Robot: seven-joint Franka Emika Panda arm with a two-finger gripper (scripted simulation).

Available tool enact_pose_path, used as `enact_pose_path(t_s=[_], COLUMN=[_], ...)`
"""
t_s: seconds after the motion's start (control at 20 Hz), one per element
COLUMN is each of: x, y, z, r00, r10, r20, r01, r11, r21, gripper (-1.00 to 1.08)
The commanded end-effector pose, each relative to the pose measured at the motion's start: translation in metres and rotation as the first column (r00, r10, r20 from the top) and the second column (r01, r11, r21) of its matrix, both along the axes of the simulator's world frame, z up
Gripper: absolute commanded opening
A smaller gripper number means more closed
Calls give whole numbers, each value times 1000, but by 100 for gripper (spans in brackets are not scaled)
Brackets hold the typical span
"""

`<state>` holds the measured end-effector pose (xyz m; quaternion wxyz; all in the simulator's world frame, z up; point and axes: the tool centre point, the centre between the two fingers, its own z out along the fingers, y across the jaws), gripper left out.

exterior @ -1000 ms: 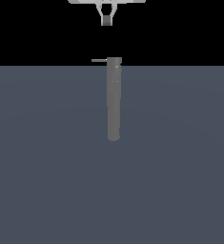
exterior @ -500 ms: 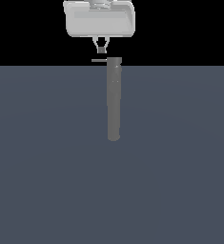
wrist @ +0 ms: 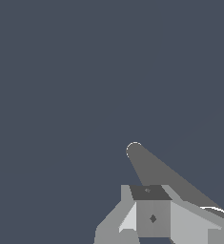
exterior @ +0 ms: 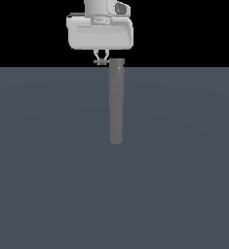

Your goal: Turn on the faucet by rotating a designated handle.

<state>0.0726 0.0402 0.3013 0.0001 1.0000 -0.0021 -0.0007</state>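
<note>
In the exterior view I am hanging my gripper [exterior: 100,59] at the top end of the faucet [exterior: 116,104], with my boxy white hand body filling the space over it. The faucet is standing upright as a long grey cylinder on the dark blue-grey floor [exterior: 47,170], its rounded end pointing down and its capped end rising just above the line where the floor is meeting the black background. The handle [exterior: 98,62] is showing as a thin rod jutting from the cap toward the exterior view's left, and my two slim fingertips are reaching down to it, converging into a narrow V whose tips are sitting at the rod. They are looking nearly pressed together there, but the rod and tips are so small that I cannot tell whether I am pinching the handle or only touching it.

The wrist view is giving me what the exterior view is not: I am looking along the faucet [wrist: 156,171] from the cap end, so the cylinder is stretching away to its rounded tip against the plain floor [wrist: 61,71]. Blocky grey shapes are crowding the near edge, and I cannot tell which are my fingers and which belong to the cap; the handle is not making itself out here. The exterior view alone is showing my whole hand and wrist above the cap.
</note>
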Motion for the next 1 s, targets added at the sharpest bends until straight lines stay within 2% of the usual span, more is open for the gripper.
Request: enact_pose_path(t_s=[0.0, 0.15, 0.95], x=[1, 1, -42], y=[0, 0, 13], z=[-1, -1, -1], r00=[1000, 1000, 1000], r10=[0, 0, 0], r20=[1, 1, 1], r01=[0, 0, 0], r11=[1000, 1000, 1000], r21=[0, 0, 0], gripper=[-100, -100, -100])
